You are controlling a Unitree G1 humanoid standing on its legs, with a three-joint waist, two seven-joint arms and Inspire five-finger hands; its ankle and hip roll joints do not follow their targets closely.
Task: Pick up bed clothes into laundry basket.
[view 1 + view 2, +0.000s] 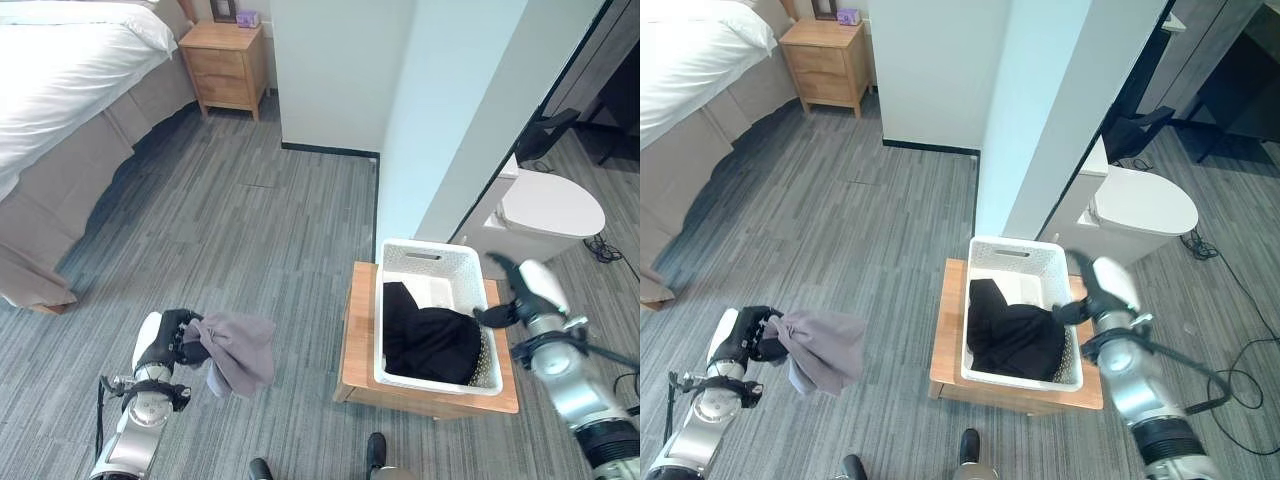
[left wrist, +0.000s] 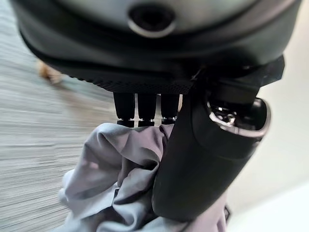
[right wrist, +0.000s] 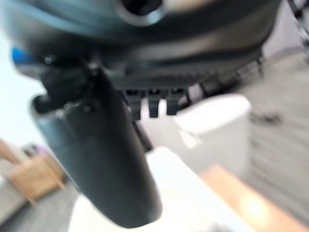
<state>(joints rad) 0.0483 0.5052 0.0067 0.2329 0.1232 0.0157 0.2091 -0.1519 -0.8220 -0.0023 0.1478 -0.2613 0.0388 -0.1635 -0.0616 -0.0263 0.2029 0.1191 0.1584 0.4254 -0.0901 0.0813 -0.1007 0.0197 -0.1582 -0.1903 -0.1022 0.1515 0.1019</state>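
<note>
One grey garment (image 1: 238, 350) bunched in left hand (image 1: 172, 338); basket (image 1: 437, 262) well apart.

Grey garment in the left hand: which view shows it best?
The left eye view: the whole grey garment hangs from the left hand above the floor, left of the laundry basket. The right eye view shows the same. The left wrist view shows just bunched folds under the thumb.
</note>
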